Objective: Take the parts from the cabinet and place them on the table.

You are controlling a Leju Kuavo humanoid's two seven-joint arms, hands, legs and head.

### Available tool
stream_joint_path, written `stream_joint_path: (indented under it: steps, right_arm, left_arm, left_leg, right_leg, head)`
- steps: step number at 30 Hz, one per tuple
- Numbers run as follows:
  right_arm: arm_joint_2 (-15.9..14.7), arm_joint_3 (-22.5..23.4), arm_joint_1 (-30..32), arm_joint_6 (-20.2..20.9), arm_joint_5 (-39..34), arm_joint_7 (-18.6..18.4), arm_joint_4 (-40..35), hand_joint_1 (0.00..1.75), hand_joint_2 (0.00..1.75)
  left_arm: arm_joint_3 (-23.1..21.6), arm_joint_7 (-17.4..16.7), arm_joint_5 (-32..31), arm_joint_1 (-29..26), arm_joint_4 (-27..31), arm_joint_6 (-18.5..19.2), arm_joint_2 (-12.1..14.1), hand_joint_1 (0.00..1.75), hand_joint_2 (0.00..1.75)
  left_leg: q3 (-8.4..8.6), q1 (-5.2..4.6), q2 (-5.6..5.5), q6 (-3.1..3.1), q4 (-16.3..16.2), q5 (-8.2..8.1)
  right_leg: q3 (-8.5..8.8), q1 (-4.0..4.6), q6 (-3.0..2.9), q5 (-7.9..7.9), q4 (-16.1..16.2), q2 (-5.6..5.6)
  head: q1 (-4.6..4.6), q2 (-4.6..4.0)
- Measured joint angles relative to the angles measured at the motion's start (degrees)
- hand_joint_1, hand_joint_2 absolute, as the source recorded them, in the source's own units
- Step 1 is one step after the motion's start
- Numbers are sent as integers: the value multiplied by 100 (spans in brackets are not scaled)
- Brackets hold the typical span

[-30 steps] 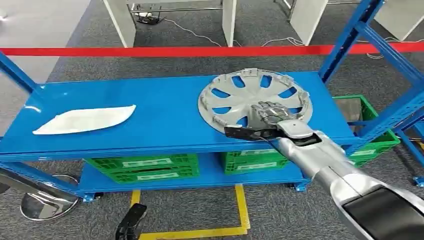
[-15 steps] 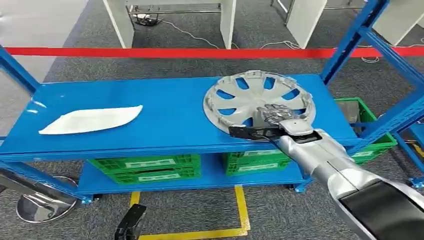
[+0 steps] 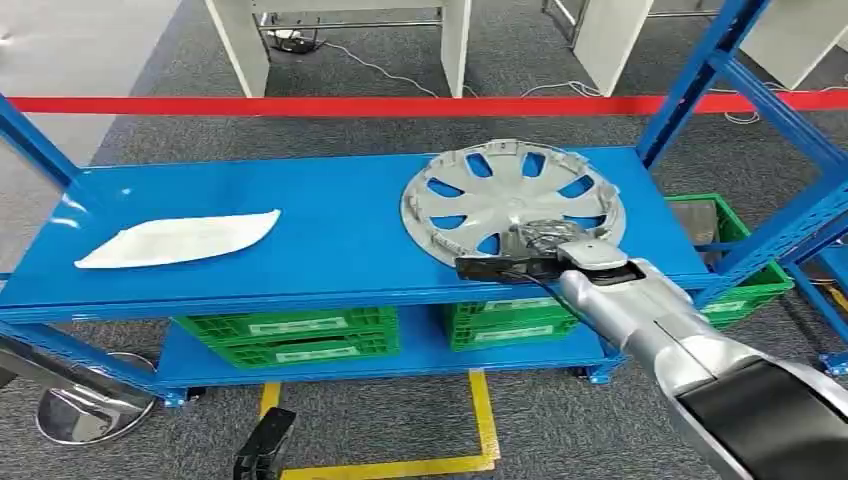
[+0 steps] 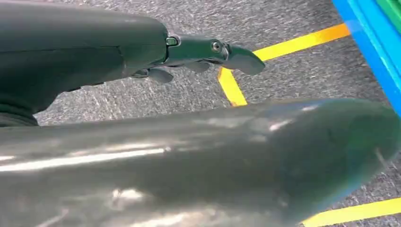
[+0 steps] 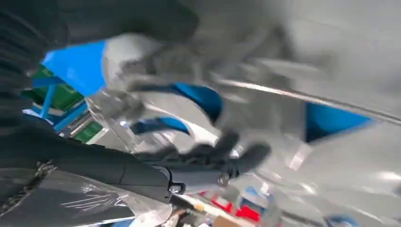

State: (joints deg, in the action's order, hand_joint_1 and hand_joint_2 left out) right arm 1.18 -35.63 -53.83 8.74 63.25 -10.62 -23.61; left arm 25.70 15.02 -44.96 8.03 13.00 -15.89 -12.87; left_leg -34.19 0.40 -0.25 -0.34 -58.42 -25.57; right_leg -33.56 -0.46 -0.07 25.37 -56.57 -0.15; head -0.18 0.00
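Note:
A silver hubcap (image 3: 510, 195) lies flat on the right half of the blue shelf (image 3: 340, 240). My right hand (image 3: 545, 245) grips its near rim, fingers curled over the top and the dark thumb stretched along the shelf's front edge. The right wrist view is blurred; it shows the hubcap (image 5: 331, 71) close up with my right hand (image 5: 208, 165) against it. A flat white part (image 3: 180, 238) rests on the shelf's left half. My left hand (image 3: 262, 448) hangs low by the floor, holding nothing, its fingers (image 4: 203, 49) apart.
Blue uprights (image 3: 700, 75) frame the shelf's right end. Green crates (image 3: 290, 335) stand on the lower shelf, and another (image 3: 740, 270) sits at the right. Yellow tape (image 3: 485, 420) marks the carpet in front; red tape (image 3: 300, 103) runs behind. A round metal base (image 3: 85, 410) stands lower left.
The fingers of my right hand have curled down from lying spread on the hubcap to closing on its near rim. The view shifted slightly; hubcap and white part stay put.

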Motion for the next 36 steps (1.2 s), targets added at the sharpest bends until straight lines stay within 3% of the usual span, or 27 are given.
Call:
stream_joint_path:
  steps: [1, 4, 5, 6, 7, 9, 10, 11, 14, 16, 17, 19, 20, 21, 22, 24, 25, 26, 29, 31, 32, 34, 35, 36]
  right_arm:
    - [9, 2, 1, 11, -4, 18, 7, 175, 175]
    - [13, 4, 77, 15, -17, 88, 33, 175, 175]
    - [13, 4, 104, -9, -22, 90, 41, 175, 175]
    - [13, 4, 105, -15, -28, 94, 44, 175, 175]
    - [13, 4, 102, -26, -26, 96, 48, 175, 175]
    - [13, 4, 98, -68, -28, 125, 52, 175, 175]
    - [16, 6, 95, -85, -26, 140, 52, 175, 175]
    - [9, 11, 88, -94, -26, 155, 57, 175, 175]
    - [7, 17, 90, -105, -35, 173, 59, 175, 175]
    - [0, 20, 99, -103, -44, 182, 61, 175, 175]
    - [-2, 20, 102, -103, -48, 186, 66, 175, 175]
    - [-2, 20, 122, -111, -48, 182, 70, 175, 175]
    - [-2, 20, 134, -114, -48, 186, 72, 175, 175]
    - [-2, 20, 143, -127, -48, 201, 72, 175, 175]
    - [-2, 20, 140, -142, -48, 208, 72, 175, 175]
    - [-2, 20, 114, -168, -46, 263, 72, 175, 175]
    - [-2, 20, 105, -177, -42, 295, 72, 175, 175]
    - [0, 15, 93, -199, -39, 315, 66, 175, 175]
    - [7, 7, 93, -280, -42, 411, 42, 175, 175]
    - [26, 0, 91, -315, -50, 411, -4, 175, 175]
    - [33, 0, 93, -341, -57, 415, -20, 175, 175]
    - [31, -2, 124, -461, -77, 442, -37, 175, 175]
    - [31, -4, 150, -523, -85, 453, -53, 175, 175]
    - [31, -4, 174, -582, -96, 472, -81, 175, 175]
  left_arm:
    - [0, 9, 0, 3, 0, -2, 2, 0, 0]
    - [2, 33, 11, -15, 0, -4, 20, 0, 0]
    - [2, 72, 13, -28, 0, -4, 24, 0, 0]
    - [2, 101, 20, -34, 0, -2, 26, 0, 0]
    - [2, 125, 22, -33, 0, -4, 33, 0, 0]
    - [2, 173, 44, -32, 0, 0, 44, 0, 0]
    - [2, 192, 44, -32, 0, 4, 42, 0, 0]
    - [2, 206, 48, -24, 0, 13, 39, 0, 0]
    - [7, 230, 55, -41, 0, 15, 44, 0, 0]
    - [7, 240, 57, -24, 0, 15, 42, 0, 0]
    - [7, 240, 57, -15, 0, 15, 44, 0, 0]
    - [9, 240, 57, -18, 0, 15, 44, 0, 0]
    - [9, 243, 59, -21, 0, 18, 44, 0, 0]
    - [13, 267, 66, -22, 0, 57, 44, 0, 0]
    - [15, 314, 98, -20, 0, 129, 46, 0, 175]
    - [18, 440, 195, -17, 0, 342, 46, 0, 175]
    - [24, 499, 234, -16, 0, 451, 46, 0, 175]
    - [26, 540, 243, -9, 0, 499, 50, 0, 175]
    - [37, 605, 260, -10, 0, 527, 55, 0, 175]
    - [52, 618, 306, -7, 0, 533, 59, 0, 175]
    - [59, 634, 332, -5, 0, 535, 59, 0, 175]
    - [83, 647, 358, -21, 0, 438, 74, 0, 175]
    - [92, 645, 358, -34, 0, 363, 76, 0, 175]
    - [98, 625, 358, -38, 0, 290, 81, 0, 175]
  left_leg:
    - [-67, -6, 6, -46, -167, -141]
    - [-623, 33, 7, -124, -1449, -767]
    - [-737, 41, 8, -144, -1718, -819]
    - [-719, 49, 7, -155, -1692, -739]
    - [-582, 61, 8, -161, -1400, -524]
    - [-85, 86, 9, -167, -360, -13]
    - [50, 87, 3, -164, -89, -28]
    - [66, 70, -6, -110, 7, -51]
    - [34, 45, 4, 17, -34, -46]
    - [52, 74, 31, 112, 37, 7]
    - [39, 72, 36, 152, 37, 14]
    - [16, 59, 44, 167, 34, 17]
    - [15, 55, 47, 168, 33, 16]
    - [22, 55, 47, 172, 33, 13]
    - [32, 55, 44, 172, 32, 11]
    - [61, 56, 40, 148, 31, -5]
    - [65, 56, 40, 129, 26, -15]
    - [32, 10, 37, 86, -1, -33]
    - [51, 38, 39, -7, 47, 6]
    - [17, 50, 30, -72, -46, -91]
    - [-92, 50, 29, -98, -292, -273]
    - [-508, 60, 30, -138, -1245, -744]
    - [-683, 59, 29, -148, -1646, -871]
    - [-740, 60, 29, -144, -1772, -853]
  right_leg:
    - [4, -5, -21, -5, 12, 4]
    - [-7, -6, -41, -2, 10, -6]
    - [-7, -7, -41, -2, 8, -4]
    - [-5, -11, -40, -2, 6, -1]
    - [-4, -16, -35, 1, -3, 7]
    - [-2, -31, 7, 26, -49, 15]
    - [-24, -16, 42, 45, -72, 20]
    - [-63, 20, 69, 58, -126, 35]
    - [-59, 4, 159, 12, -66, 46]
    - [-180, -14, 210, 164, -214, 39]
    - [-332, -14, 225, 362, -543, 35]
    - [-802, -14, 245, 771, -1527, 34]
    - [-962, -14, 252, 854, -1850, 34]
    - [-998, -14, 249, 793, -1902, 34]
    - [-893, -14, 238, 609, -1687, 33]
    - [-367, -15, 198, 99, -635, 26]
    - [-153, -13, 172, 19, -193, 15]
    - [-43, 12, 158, 92, -96, 17]
    - [-70, 38, 76, 73, -108, 32]
    - [-43, -10, 6, 27, -55, 8]
    - [-44, -13, -21, 31, -55, 2]
    - [-51, -8, -37, 35, -57, -13]
    - [-53, -7, -40, 36, -61, -11]
    - [-51, -7, -40, 38, -62, -4]
  head:
    - [-15, 0]
    - [-11, 0]
    - [-15, 0]
    - [-13, 0]
    - [-17, 0]
    - [-17, 0]
    - [-17, 0]
    - [-24, 0]
    - [-15, 0]
    - [9, 0]
    - [33, 0]
    - [29, 0]
    - [27, 0]
    - [29, 0]
    - [29, 0]
    - [31, 0]
    - [31, 0]
    - [29, 0]
    - [20, 0]
    - [9, 0]
    - [-22, 0]
    - [-15, 0]
    - [-24, 0]
    - [-17, 0]
